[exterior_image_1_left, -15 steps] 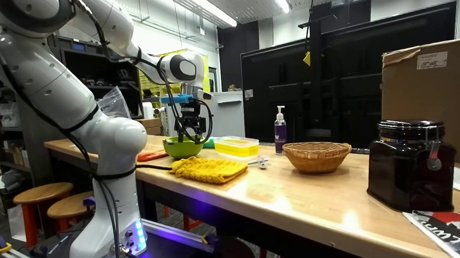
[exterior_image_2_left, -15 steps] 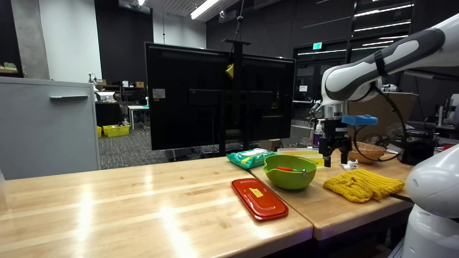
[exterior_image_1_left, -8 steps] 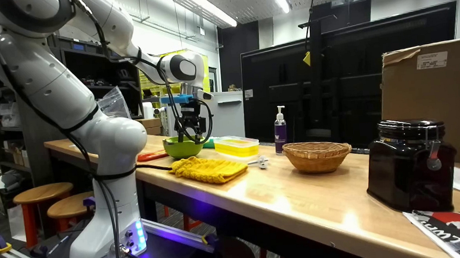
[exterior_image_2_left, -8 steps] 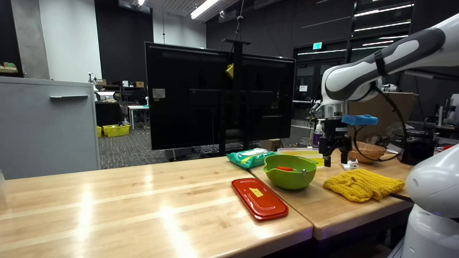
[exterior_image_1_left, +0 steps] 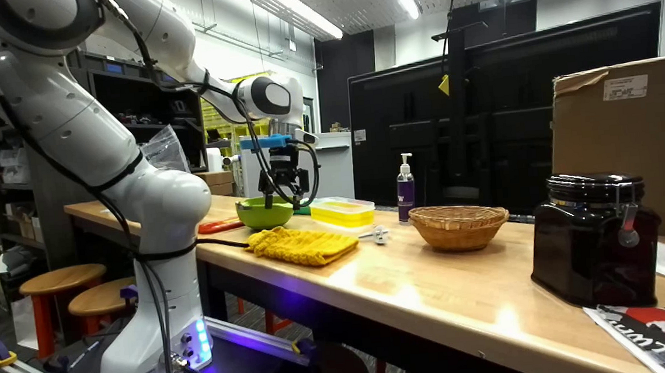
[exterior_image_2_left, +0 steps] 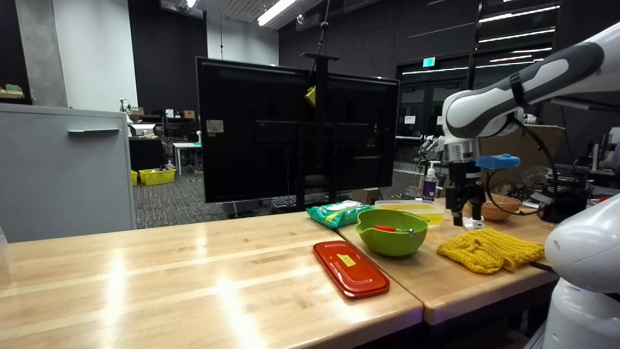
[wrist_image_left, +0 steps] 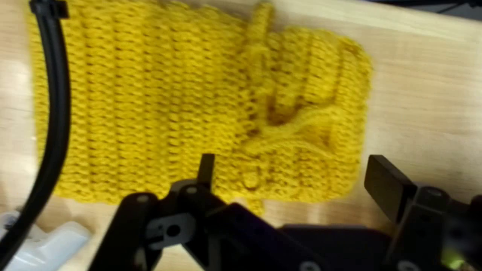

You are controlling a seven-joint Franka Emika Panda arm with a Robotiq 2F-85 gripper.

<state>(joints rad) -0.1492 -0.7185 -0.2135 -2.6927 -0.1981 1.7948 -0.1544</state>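
Note:
My gripper [wrist_image_left: 292, 167] stands open, its two black fingers wide apart with nothing between them. In the wrist view, a folded yellow knitted cloth [wrist_image_left: 150, 94] lies on the table beyond the fingertips; the left finger overlaps it in the picture and the right finger is past its edge. Both exterior views show the gripper [exterior_image_2_left: 467, 217] hanging above the tabletop, apart from the cloth [exterior_image_2_left: 489, 249]. A green bowl [exterior_image_2_left: 392, 240] with an orange-red item [exterior_image_2_left: 385, 228] inside stands nearby. A small white object [wrist_image_left: 56, 244] sits close to the cloth, partly hidden by a cable.
Around it are a clear tub with yellow contents [exterior_image_1_left: 342, 212], a pump bottle [exterior_image_1_left: 405, 190], a wicker basket [exterior_image_1_left: 458, 227] and a dark jar [exterior_image_1_left: 597, 244]. A red lid [exterior_image_2_left: 351, 269] and a green wipes pack [exterior_image_2_left: 339, 213] flank the bowl. The table's front edge [exterior_image_1_left: 435, 320] runs beside the arm.
Within the last half second the arm and gripper have shifted right in both exterior views, away from the green bowl. The jaws have stayed open, and the objects on the table have not moved.

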